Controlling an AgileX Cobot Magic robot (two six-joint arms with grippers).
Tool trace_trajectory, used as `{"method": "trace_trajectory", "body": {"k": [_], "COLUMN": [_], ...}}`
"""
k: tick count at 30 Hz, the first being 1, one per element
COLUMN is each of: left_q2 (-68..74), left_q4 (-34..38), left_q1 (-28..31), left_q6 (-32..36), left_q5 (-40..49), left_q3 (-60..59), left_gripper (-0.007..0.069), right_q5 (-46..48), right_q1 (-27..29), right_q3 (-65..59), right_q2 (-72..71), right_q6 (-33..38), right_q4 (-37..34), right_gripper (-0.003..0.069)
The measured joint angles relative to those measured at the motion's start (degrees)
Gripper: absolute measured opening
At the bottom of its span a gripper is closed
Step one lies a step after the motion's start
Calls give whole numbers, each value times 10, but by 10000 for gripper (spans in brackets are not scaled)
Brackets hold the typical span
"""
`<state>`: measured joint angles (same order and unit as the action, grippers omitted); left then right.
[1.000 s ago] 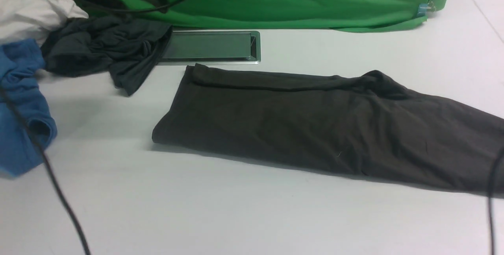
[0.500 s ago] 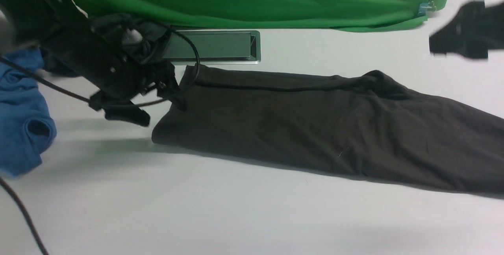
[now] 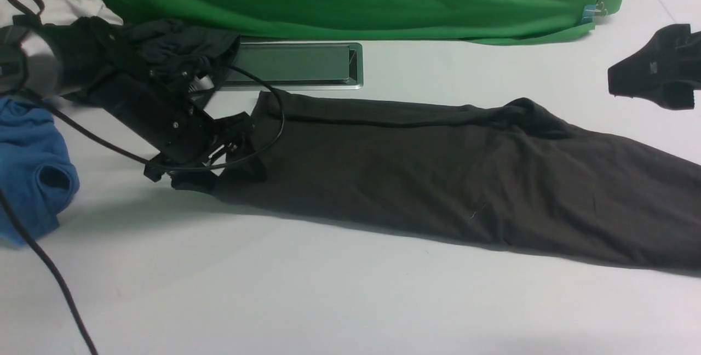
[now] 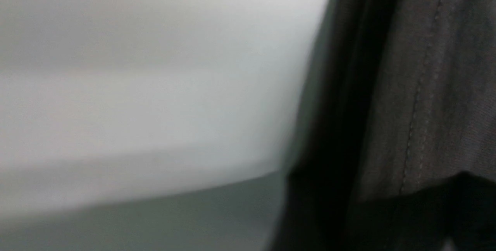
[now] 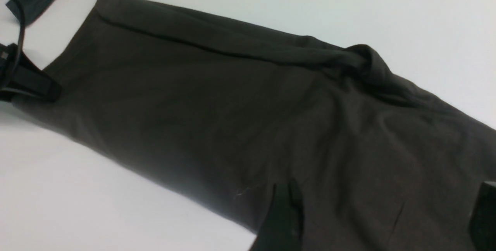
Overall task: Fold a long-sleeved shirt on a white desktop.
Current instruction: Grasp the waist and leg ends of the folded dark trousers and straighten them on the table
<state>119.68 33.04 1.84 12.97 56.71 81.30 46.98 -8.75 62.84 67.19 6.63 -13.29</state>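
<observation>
Shirt point(image 3: 383, 163) hem lies between your left gripper's point(image 3: 222, 182) fingers, partly closed; you can't tell whether they grip. Your right gripper point(image 5: 379, 220) hovers wide above the fabric.

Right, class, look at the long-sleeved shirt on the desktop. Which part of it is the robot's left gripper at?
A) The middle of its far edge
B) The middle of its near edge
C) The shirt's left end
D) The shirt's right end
C: the left gripper is down at the left end of the dark shirt.
</observation>
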Motion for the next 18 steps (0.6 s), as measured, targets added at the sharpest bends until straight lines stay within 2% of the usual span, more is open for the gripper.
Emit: {"method": "trace_trajectory", "body": {"k": [2, 3, 5, 11, 14, 15, 18], "left_q2": [4, 6, 6, -16, -79, -101, -165], "left_q4": [0, 2, 4, -4, -24, -28, -30], "left_q1": [0, 0, 0, -1, -1, -1, 3], "left_q6": [4, 5, 6, 7, 7, 6, 2], "left_q5": [0, 1, 4, -1, -37, -54, -111], "left_q3": [0, -1, -1, -21, -78, -102, -188], "left_gripper": [253, 155, 73, 46, 44, 44, 43], "right_q5": [-1, -1, 1, 51, 60, 59, 60], "right_q1": [0, 0, 0, 0, 0, 0, 0], "right_q3": [0, 0, 0, 0, 0, 0, 0], "right_q2": [0, 0, 0, 0, -7, -10, -27], "right_q6": [0, 0, 0, 6, 12, 14, 40], "right_q4": [0, -3, -15, -53, -56, -57, -63], "right_gripper": [577, 575, 566, 419, 148, 94, 32]}}
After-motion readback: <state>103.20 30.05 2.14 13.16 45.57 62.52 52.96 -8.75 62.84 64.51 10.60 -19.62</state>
